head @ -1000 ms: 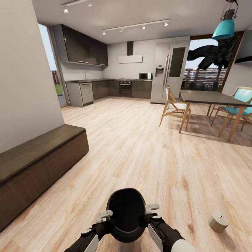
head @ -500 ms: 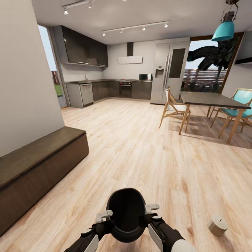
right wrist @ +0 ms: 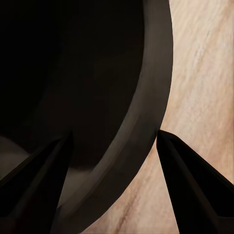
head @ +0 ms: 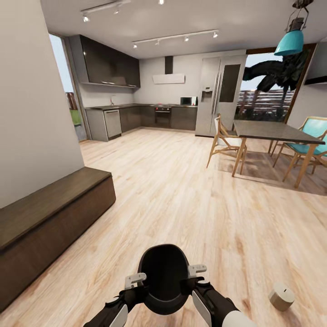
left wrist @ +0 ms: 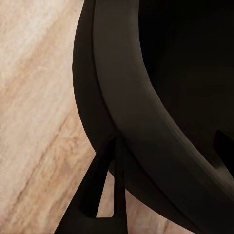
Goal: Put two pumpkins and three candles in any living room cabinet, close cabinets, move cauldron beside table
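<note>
1. Step in hand, as I judge it: carrying the cauldron across the wood floor toward a table. It sits low at centre front in the head view, held between both arms.
2. Left hand clamps the cauldron's left rim; the left wrist view has a finger against the outer wall, jaws wide apart around the rim. Right hand grips the right rim the same way, rim running between its two fingers.
3. Keep both grips level and matched, otherwise the pot may tilt or twist out.
4. Likely target: the dining table far right with chairs around it. Approach the open near side, not through the chairs.
5. Beige cylinder on the floor, perhaps a candle, lies near the right arm. Steer clear so the base does not knock it.
6. The cabinet runs along the left wall, front panels look shut; keep well apart from it while turning.
7. Set the cauldron down upright just beside a table leg, then loosen both hands together.
</note>
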Available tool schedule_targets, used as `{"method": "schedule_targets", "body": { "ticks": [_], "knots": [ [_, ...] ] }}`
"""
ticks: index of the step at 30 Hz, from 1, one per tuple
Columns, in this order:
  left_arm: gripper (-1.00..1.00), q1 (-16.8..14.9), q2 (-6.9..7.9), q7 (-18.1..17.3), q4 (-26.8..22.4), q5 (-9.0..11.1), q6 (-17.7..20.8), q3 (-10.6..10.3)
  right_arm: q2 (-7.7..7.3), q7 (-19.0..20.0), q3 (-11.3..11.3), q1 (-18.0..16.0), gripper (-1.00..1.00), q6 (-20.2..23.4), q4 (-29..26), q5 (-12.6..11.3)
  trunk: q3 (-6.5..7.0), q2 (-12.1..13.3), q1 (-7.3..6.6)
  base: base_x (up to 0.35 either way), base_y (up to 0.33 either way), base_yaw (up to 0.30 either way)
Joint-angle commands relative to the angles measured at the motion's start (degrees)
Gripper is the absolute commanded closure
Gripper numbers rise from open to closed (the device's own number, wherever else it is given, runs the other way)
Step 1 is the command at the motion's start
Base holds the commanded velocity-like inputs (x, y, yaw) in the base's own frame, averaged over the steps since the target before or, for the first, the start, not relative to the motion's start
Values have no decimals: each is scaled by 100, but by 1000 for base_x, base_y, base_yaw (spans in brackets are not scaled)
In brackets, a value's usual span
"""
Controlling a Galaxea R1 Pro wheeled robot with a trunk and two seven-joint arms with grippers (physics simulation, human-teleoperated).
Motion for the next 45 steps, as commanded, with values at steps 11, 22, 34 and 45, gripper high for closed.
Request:
{"method": "schedule_targets", "body": {
  "ticks": [11, 22, 34, 45],
  "knots": [
    [100, -1, 3, -9, -3, 112, 27, -96, -2, -29, 107, -4, 100, 19, -72, -143, 193, 440, -244, 0, 0, 0],
    [100, -1, 7, -13, -3, 103, 26, -96, -2, -25, 107, -4, 100, 21, -72, -143, 211, 480, -266, -10, 4, 0],
    [100, -1, 11, -9, -3, 100, 27, -95, -2, -20, 107, -4, 100, 21, -72, -143, 211, 480, -266, -167, 62, -3],
    [100, -1, 11, -9, -3, 96, 27, -93, -2, -20, 107, -4, 100, 21, -72, -143, 211, 480, -266, -62, 1, -221]
  ]
}}
